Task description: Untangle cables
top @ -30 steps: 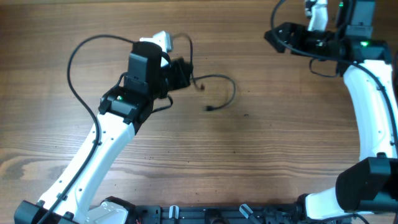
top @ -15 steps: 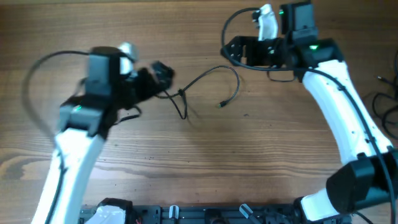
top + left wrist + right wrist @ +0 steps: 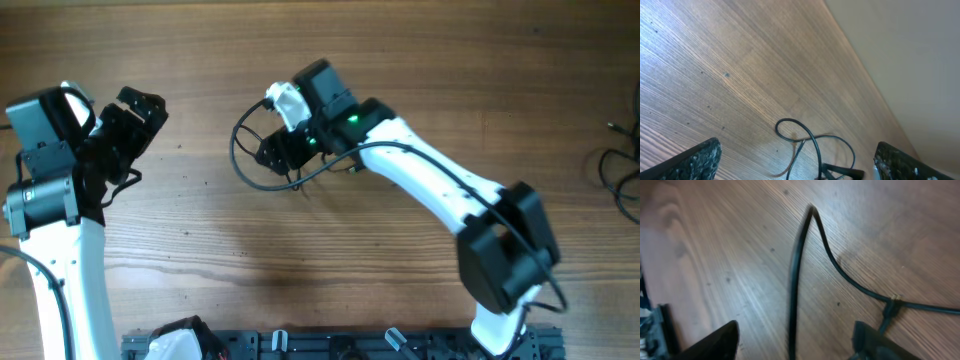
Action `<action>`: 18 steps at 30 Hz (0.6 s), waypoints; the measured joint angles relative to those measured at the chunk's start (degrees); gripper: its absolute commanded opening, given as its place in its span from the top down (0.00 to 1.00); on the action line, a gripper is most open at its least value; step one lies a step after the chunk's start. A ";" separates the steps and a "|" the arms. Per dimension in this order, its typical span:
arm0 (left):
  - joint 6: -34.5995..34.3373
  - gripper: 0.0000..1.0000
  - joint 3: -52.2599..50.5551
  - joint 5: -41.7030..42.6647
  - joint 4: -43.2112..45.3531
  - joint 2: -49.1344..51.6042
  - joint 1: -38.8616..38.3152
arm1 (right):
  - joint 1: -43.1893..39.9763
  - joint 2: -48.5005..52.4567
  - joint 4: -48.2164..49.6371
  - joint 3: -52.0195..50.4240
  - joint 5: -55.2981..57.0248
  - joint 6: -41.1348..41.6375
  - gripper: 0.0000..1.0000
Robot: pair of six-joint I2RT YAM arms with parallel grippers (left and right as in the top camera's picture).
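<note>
Our right hand [image 3: 795,337] is spread wide, the thin black cable [image 3: 796,270] running between its fingers. We judge it light, limp and springy, so pinch there. Our left hand [image 3: 797,155] is wide, empty.

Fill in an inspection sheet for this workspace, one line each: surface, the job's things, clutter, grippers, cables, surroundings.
Surface: wooden table, bare grain with a few dark specks.
Job's things: one black cable, lying looped mid-table.
Clutter: nothing seen.
Grippers: left gripper open and empty, off to the side of the loop; right gripper open over the cable, which passes between its spread fingers.
Cables: besides the job's cable, more dark cables at the far right edge of the overhead view.
Surroundings: pale wall beyond the table edge; black rail along the near edge.
</note>
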 measured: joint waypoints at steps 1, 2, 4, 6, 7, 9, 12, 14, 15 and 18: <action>0.02 0.00 0.00 0.00 -0.17 0.50 0.00 | 0.31 1.66 0.37 0.00 0.50 0.07 0.51; 0.00 0.00 0.00 0.00 -0.42 0.83 0.00 | 0.44 3.08 0.94 -0.02 1.07 0.17 0.66; 0.00 0.00 0.00 0.00 -0.57 1.03 0.00 | 0.37 3.50 1.46 0.00 3.02 0.85 0.91; 0.02 0.00 0.00 0.00 -0.57 1.14 0.00 | -0.17 2.95 1.18 0.00 7.19 4.28 0.96; 0.02 0.00 0.00 0.02 -0.57 1.18 0.00 | -0.94 1.90 -0.74 0.00 9.92 7.54 0.96; 0.02 0.00 0.00 0.00 -0.59 1.51 0.00 | -4.63 -2.21 -5.64 0.07 14.27 13.99 0.96; 0.02 0.00 0.00 0.00 -0.57 2.32 0.00 | -14.40 -5.86 -14.86 0.46 18.69 19.74 0.96; 0.02 0.00 0.00 0.00 -0.57 3.67 0.00 | -19.28 -4.66 -18.12 0.00 21.40 21.29 0.96; 0.02 0.00 0.00 0.00 -0.59 4.50 0.00 | -21.11 -3.63 -18.64 -0.17 22.25 22.10 0.96; 0.02 0.00 0.00 0.00 -0.70 5.25 0.00 | -25.70 -0.04 -19.54 -0.98 22.82 22.73 0.89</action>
